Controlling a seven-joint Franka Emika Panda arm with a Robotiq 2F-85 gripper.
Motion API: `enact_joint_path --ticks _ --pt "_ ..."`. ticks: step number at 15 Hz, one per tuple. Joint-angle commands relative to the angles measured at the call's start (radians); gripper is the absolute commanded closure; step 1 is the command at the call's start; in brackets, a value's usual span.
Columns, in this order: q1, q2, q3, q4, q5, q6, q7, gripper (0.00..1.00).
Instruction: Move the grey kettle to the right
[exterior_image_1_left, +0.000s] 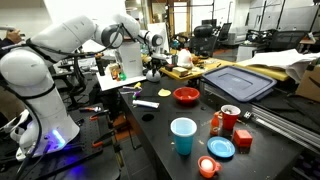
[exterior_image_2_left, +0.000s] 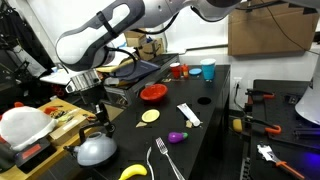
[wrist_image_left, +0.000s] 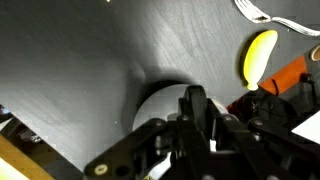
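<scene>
The grey kettle (exterior_image_2_left: 95, 150) sits at the near left corner of the black table; it is squat, dome-shaped and matte grey. My gripper (exterior_image_2_left: 97, 122) comes straight down onto its top and is shut on the dark handle. In the wrist view the kettle's pale dome (wrist_image_left: 148, 108) shows just behind my gripper (wrist_image_left: 195, 110), whose fingers are pressed together around the dark handle. In an exterior view my gripper (exterior_image_1_left: 152, 68) hangs low at the far left of the table, and the kettle is clearly visible beneath it.
A yellow banana (exterior_image_2_left: 133, 172) and a fork (exterior_image_2_left: 165, 160) lie right of the kettle. Farther along are a purple eggplant (exterior_image_2_left: 177, 136), a small yellow plate, a red bowl (exterior_image_2_left: 153, 93) and a blue cup (exterior_image_2_left: 208, 70). A grey-blue bin lid (exterior_image_1_left: 238, 80) lies behind.
</scene>
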Motion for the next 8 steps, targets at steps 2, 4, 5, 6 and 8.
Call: enact_joint_path --ticks 2,4,5,6,8 --pt "-0.031 -0.033 -0.027 -0.004 -0.003 0.007 0.055 0.95" --pt "-0.044 -0.043 -0.038 -0.006 -0.005 0.004 0.066 0.95" --pt "-0.051 -0.05 -0.041 -0.008 -0.005 0.004 0.073 0.95" --pt "-0.06 -0.056 -0.043 -0.009 -0.003 0.001 0.077 0.95" --pt "-0.077 -0.067 -0.047 -0.008 0.003 -0.005 0.093 0.95"
